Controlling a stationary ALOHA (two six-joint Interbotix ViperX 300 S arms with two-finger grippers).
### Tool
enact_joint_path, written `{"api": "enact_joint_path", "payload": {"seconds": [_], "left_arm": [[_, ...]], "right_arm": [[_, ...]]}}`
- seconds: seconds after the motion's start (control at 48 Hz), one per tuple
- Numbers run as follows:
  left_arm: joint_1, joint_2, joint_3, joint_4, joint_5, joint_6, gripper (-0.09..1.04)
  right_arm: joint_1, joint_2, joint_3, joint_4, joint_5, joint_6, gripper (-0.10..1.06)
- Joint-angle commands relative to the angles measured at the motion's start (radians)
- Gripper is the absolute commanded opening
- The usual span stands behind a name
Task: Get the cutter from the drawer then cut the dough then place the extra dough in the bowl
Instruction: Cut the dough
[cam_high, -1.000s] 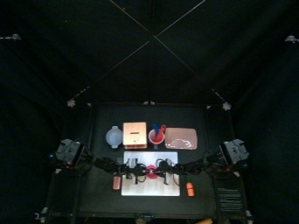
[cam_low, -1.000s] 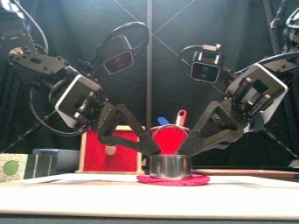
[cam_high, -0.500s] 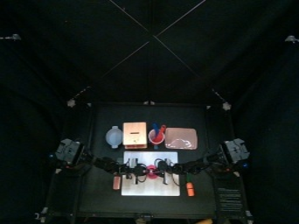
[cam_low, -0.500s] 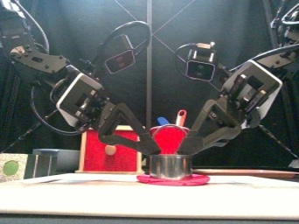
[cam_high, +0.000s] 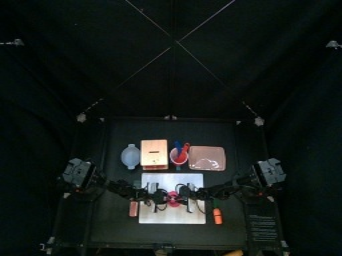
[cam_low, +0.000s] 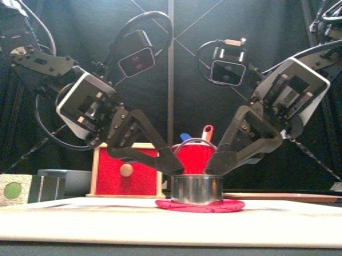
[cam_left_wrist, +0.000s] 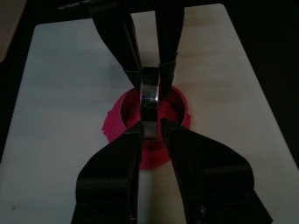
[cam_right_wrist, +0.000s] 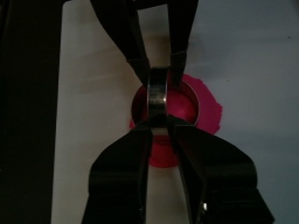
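Note:
The white cutting board (cam_high: 171, 208) carries a flat pink dough disc (cam_low: 201, 206), and the round metal cutter (cam_low: 195, 188) stands upright in it. My left gripper (cam_low: 170, 163) reaches the cutter from the left and my right gripper (cam_low: 221, 163) from the right. In the left wrist view the cutter (cam_left_wrist: 153, 107) sits in the dough (cam_left_wrist: 117, 122), with the left gripper (cam_left_wrist: 147, 94) shut on its thin metal top. The right wrist view shows the right gripper (cam_right_wrist: 160, 94) shut on the cutter (cam_right_wrist: 176, 105) the same way, over the dough (cam_right_wrist: 201, 94).
Behind the board stand the blue-grey bowl (cam_high: 130, 156), the wooden box (cam_high: 155, 152) with its red drawer front (cam_low: 127, 170), the red cup (cam_low: 195, 156) with toy knives, and the pink tray (cam_high: 211, 157). Small orange toys (cam_high: 217, 214) lie beside the board's front corners.
Both arms' wrists have risen and leaned outward a little. The jaws stay at the cutter, which has not left the dough.

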Motion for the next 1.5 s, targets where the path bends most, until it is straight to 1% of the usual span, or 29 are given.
{"api": "enact_joint_path", "payload": {"seconds": [0.021,0.375,0.708,0.979,1.125,1.312,1.5], "left_arm": [[0.000,-0.002,0.011,0.002,0.034,0.000,0.70],[0.006,-0.029,-0.005,0.005,0.003,0.000,0.72],[0.021,-0.083,-0.011,0.028,-0.015,0.002,0.72],[0.038,-0.101,-0.017,0.064,-0.058,0.003,0.72],[0.041,-0.101,-0.021,0.086,-0.072,0.003,0.72],[0.044,-0.115,0.005,0.092,-0.069,0.002,0.72],[0.040,-0.156,0.054,0.091,-0.069,-0.002,0.72]], "right_arm": [[0.003,-0.021,-0.009,0.000,0.009,0.003,0.68],[0.003,-0.032,-0.049,-0.005,0.008,0.002,0.69],[-0.005,-0.069,-0.074,-0.051,0.008,0.000,0.69],[-0.031,-0.081,-0.086,-0.091,0.008,0.000,0.69],[-0.046,-0.080,-0.084,-0.097,0.011,0.000,0.69],[-0.067,-0.083,-0.089,-0.109,0.026,0.000,0.69],[-0.069,-0.084,-0.107,-0.124,0.051,0.003,0.69]]}}
